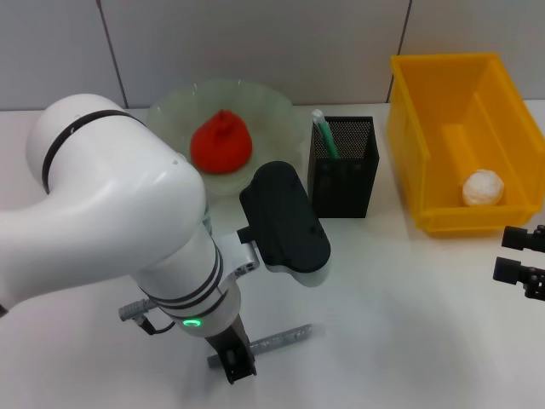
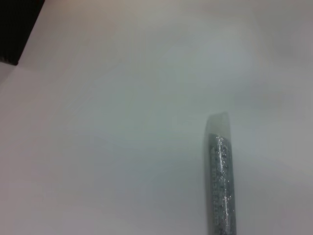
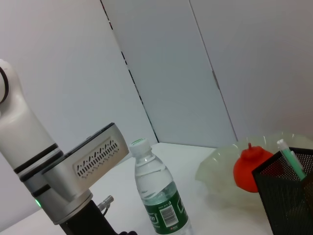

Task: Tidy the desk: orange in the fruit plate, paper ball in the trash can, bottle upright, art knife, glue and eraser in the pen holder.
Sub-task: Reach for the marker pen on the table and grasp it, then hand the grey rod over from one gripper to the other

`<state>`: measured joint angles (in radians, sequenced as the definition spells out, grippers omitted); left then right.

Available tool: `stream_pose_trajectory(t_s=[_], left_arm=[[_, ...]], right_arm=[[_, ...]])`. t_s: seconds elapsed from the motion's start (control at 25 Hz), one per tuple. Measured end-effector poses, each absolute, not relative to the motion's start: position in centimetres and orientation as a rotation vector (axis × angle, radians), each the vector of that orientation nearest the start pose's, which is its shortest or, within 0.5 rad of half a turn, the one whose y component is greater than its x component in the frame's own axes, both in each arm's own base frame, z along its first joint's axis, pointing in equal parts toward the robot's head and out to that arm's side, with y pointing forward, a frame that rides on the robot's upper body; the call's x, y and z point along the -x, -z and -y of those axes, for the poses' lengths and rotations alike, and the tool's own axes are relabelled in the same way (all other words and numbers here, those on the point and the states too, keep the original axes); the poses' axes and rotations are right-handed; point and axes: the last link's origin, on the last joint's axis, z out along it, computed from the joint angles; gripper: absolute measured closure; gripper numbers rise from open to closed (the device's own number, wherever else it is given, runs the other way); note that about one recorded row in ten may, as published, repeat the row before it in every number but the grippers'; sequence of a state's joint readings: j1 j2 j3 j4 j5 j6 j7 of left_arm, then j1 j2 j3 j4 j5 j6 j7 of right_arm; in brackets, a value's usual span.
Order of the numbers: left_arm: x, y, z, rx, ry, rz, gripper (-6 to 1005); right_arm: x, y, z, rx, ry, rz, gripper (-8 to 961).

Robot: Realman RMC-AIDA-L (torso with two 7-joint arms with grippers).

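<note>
The glue (image 1: 277,339), a grey glittery stick, lies flat on the white table near the front edge; its pale tip shows in the lower right of the left wrist view (image 2: 220,171). My left gripper (image 1: 233,361) is down over the stick's near end. The orange (image 1: 220,143) sits in the fruit plate (image 1: 277,111). The art knife (image 1: 324,136) stands in the pen holder (image 1: 343,170). The paper ball (image 1: 483,187) rests in the trash can (image 1: 443,94). The bottle (image 3: 159,196) stands upright beside my left arm, hidden in the head view. My right gripper (image 1: 502,254) hovers open at the right edge. The eraser is out of view.
My bulky white left arm (image 1: 111,221) covers the left and middle of the table in the head view. The pen holder stands between the fruit plate and the trash can. A grey wall runs behind the table.
</note>
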<state>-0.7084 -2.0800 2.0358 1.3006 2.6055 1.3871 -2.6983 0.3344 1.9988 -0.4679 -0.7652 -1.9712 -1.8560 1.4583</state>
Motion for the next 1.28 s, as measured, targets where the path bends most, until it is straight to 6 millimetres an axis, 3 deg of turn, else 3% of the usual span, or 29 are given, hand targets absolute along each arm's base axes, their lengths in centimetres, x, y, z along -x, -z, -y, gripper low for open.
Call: stream_pose_trajectory(t_s=[0.72,0.76,0.92,0.96,1.12,1.16,1.2,1.28], left_arm=[[13.6,9.3,-31.3,2.754,-0.768,0.389,833],[13.4,8.3,-31.8,2.758,-0.682,0.444,833],[13.3,7.4,-32.3,2.783,-0.585,0.506,833],[13.2,6.3,-32.8,2.82,-0.449,0.587,833],[13.2,5.4,-33.1,2.865,-0.305,0.655,832],[13.1,4.5,-33.4,2.911,-0.164,0.708,832],[13.1,4.5,-33.4,2.911,-0.164,0.708,832],[13.2,3.6,-33.5,2.961,-0.004,0.768,832]], right_arm=[[-31.5,-8.1,-26.4,2.549,-0.882,-0.786,284],[-31.6,-8.1,-26.4,2.543,-0.887,-0.794,285],[-31.7,-7.9,-26.3,2.509,-0.937,-0.852,285],[-31.8,-7.7,-26.2,2.497,-0.961,-0.873,285],[-31.9,-6.7,-26.1,2.436,-1.091,-0.978,285],[-31.8,-6.4,-26.0,2.422,-1.119,-1.0,285],[-31.8,-6.0,-26.0,2.41,-1.148,-1.022,285],[-31.4,-5.2,-26.0,2.4,-1.201,-1.052,285]])
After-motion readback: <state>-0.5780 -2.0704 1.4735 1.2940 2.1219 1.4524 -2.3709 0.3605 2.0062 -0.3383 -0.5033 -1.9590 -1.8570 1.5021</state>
